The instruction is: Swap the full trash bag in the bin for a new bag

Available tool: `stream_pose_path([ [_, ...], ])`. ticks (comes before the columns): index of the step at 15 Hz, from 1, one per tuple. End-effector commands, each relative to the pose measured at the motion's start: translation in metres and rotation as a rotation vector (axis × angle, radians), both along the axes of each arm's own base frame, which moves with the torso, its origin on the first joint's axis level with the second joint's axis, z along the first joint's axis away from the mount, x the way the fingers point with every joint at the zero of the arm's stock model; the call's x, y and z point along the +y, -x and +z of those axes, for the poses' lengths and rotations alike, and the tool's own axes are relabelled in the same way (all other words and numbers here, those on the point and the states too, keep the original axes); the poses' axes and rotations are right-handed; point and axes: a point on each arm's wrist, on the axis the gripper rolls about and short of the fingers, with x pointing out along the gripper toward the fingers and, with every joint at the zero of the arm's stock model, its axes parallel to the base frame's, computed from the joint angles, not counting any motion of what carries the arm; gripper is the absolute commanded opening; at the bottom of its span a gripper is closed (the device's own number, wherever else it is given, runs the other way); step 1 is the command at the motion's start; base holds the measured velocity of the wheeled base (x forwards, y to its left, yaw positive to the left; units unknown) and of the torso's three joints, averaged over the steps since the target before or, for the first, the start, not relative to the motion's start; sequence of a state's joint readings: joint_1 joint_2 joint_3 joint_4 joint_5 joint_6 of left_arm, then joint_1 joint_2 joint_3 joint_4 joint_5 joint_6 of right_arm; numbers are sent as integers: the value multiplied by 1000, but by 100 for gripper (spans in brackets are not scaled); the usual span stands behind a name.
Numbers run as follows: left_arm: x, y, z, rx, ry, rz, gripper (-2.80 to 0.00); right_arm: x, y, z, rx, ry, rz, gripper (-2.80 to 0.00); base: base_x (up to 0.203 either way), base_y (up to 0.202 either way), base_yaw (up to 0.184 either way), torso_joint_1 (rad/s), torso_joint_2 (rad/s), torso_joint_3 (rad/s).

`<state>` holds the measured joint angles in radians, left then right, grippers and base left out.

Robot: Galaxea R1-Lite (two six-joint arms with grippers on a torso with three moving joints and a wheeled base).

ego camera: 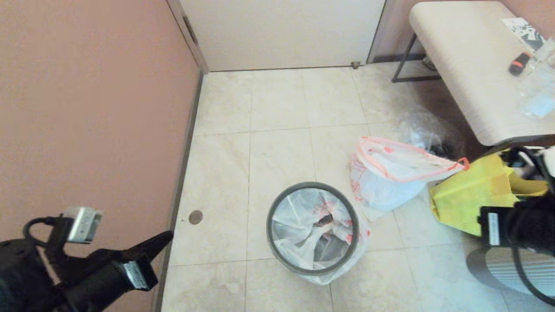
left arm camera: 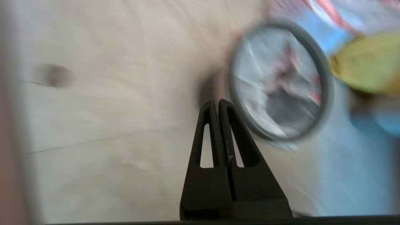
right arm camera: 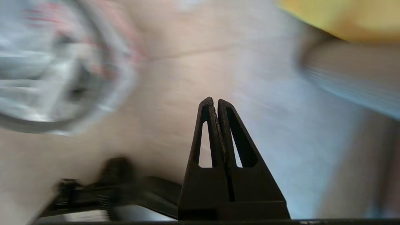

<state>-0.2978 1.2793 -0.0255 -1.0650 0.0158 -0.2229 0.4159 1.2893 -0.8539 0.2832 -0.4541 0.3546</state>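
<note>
One small round black plastic bin (ego camera: pixel 313 229), lower centre, lined with one thin translucent white new bag (ego camera: pixel 303 225) under its grey hoop. One bulging white full trash bag (ego camera: pixel 390 173) on the floor just right (apparently set aside for removal). Two grippers, left gripper (ego camera: pixel 167 237) lower left, right gripper (right arm camera: pixel 215 101), jaws pressed together, empty.

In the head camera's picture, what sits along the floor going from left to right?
Shut left pincer → small round brown floor plug → round black bin lined with a thin white bag → bulging white trash bag → yellow tote bag.
</note>
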Motion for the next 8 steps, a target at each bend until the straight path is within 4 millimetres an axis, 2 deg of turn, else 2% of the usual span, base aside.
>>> stream_pose_path([
  [1,15,39,26,-198,43,84,-280,-35,60,11,-126,-33,-86,-280,0,0,0,0,0,0],
  [4,32,85,55,-305,51,195,-280,-64,114,16,-263,-58,-241,-280,0,0,0,0,0,0],
  [7,45,133,75,-295,122,292,-280,-75,166,10,-357,-77,-331,-280,0,0,0,0,0,0],
  [8,48,146,74,-296,141,323,-280,-76,182,6,-382,-84,-338,-280,0,0,0,0,0,0],
])
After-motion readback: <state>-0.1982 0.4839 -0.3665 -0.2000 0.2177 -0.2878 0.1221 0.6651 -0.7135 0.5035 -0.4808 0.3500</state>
